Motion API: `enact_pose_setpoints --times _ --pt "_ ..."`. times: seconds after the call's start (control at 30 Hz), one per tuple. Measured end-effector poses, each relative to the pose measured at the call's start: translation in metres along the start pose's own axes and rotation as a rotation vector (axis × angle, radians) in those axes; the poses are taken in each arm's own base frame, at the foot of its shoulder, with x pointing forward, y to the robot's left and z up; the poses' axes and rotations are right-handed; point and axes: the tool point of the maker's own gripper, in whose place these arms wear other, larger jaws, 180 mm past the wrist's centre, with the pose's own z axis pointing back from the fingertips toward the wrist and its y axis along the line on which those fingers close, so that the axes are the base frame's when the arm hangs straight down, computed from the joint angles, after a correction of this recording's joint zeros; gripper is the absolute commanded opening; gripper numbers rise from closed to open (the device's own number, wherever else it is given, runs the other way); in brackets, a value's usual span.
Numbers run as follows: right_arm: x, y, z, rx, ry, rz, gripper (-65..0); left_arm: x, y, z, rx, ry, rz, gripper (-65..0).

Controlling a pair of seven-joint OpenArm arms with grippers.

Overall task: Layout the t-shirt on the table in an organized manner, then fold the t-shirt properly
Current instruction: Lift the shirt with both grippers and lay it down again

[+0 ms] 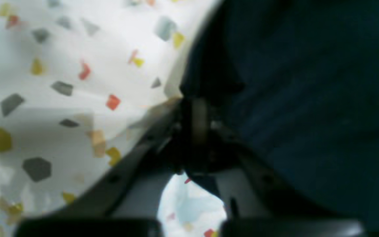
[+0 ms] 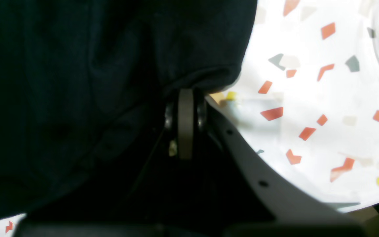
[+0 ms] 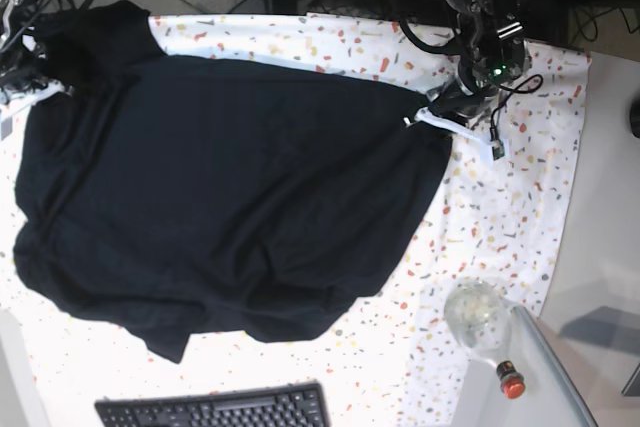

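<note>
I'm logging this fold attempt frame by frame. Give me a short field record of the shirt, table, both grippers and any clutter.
t-shirt: black, spread wide over the table, lower hem rumpled
table: white speckled cloth, bare on the base view's right
left gripper: closing on the t-shirt edge
right gripper: shut on the t-shirt edge
keyboard: black, at the near table edge, apart from the shirt
glass bottle: clear, red cap, lying on the table's corner
fold: not yet begun
</note>
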Motion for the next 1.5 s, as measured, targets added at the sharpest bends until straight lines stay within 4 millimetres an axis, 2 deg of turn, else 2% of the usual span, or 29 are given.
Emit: enact_pose_setpoints --times 0.1,0.17,0.23,0.3,0.37,0.47,0.6,0.67,0.7,0.77,0.8,0.87,0.93,1.07,1.17,1.27,1.33,1.4,1.47,1.5 --pt "-0.003 -0.004 0.006 -0.014 -0.001 0.014 -65.0 0.002 -0.001 0.003 -0.002 0.006 -0.006 -65.0" --pt "-0.003 -0.004 0.01 -0.017 -0.008 0.022 -65.0 -0.003 -0.002 0.014 0.0 0.062 -0.021 -65.0" --pt "0.004 -0.004 0.014 -0.024 -0.028 0.035 -65.0 0.005 -0.006 0.027 0.003 0.04 -0.034 -65.0" --pt "0.015 -0.004 0.017 -0.025 -0.056 0.041 -65.0 0.027 -0.013 0.037 -0.001 -0.008 -0.044 -65.0" --pt "0.026 0.001 0.011 -0.018 -0.062 0.033 -65.0 0.056 -0.02 0.036 0.013 -0.069 -0.02 -65.0" --pt "0.058 0.006 -0.003 -0.006 -0.072 0.044 -65.0 0.088 -0.047 0.02 -0.029 -0.104 -0.073 -65.0" --pt "0.124 0.006 -0.019 -0.032 -0.125 0.043 -65.0 0.111 -0.092 -0.01 -0.066 -0.07 -0.168 -65.0" --pt "0.146 0.008 -0.026 -0.04 -0.103 0.054 -65.0 0.121 -0.107 -0.023 -0.061 -0.047 -0.212 -65.0" --pt "0.162 0.01 -0.028 -0.039 -0.112 0.046 -65.0 0.132 -0.119 -0.029 -0.069 -0.045 -0.24 -65.0" --pt "0.204 0.017 -0.026 -0.02 -0.162 0.052 -65.0 0.165 -0.145 -0.034 -0.087 -0.064 -0.289 -65.0" --pt "0.23 0.019 -0.023 -0.025 -0.188 0.056 -65.0 0.188 -0.161 -0.035 -0.1 -0.09 -0.311 -65.0" --pt "0.282 0.023 -0.007 -0.025 -0.276 0.056 -65.0 0.237 -0.199 -0.028 -0.141 -0.201 -0.341 -65.0" --pt "0.325 0.027 0.01 -0.025 -0.357 0.064 -65.0 0.272 -0.23 -0.019 -0.174 -0.267 -0.367 -65.0" --pt "0.38 0.037 0.042 -0.041 -0.461 0.088 -65.0 0.314 -0.276 -0.008 -0.219 -0.342 -0.387 -65.0" --pt "0.42 0.047 0.075 -0.022 -0.537 0.082 -65.0 0.352 -0.303 0.015 -0.258 -0.432 -0.382 -65.0" --pt "0.472 0.041 0.138 -0.078 -0.677 0.12 -65.0 0.408 -0.33 0.069 -0.385 -0.545 -0.245 -65.0" --pt "0.491 0.03 0.18 -0.164 -0.733 0.178 -65.0 0.441 -0.337 0.112 -0.48 -0.62 -0.144 -65.0" --pt "0.501 0.021 0.222 -0.256 -0.796 0.218 -65.0 0.463 -0.336 0.154 -0.542 -0.683 -0.098 -65.0" --pt "0.495 0.014 0.253 -0.336 -0.829 0.238 -65.0 0.469 -0.325 0.186 -0.566 -0.737 -0.088 -65.0" --pt "0.488 0.015 0.264 -0.365 -0.844 0.256 -65.0 0.464 -0.318 0.195 -0.569 -0.756 -0.093 -65.0"
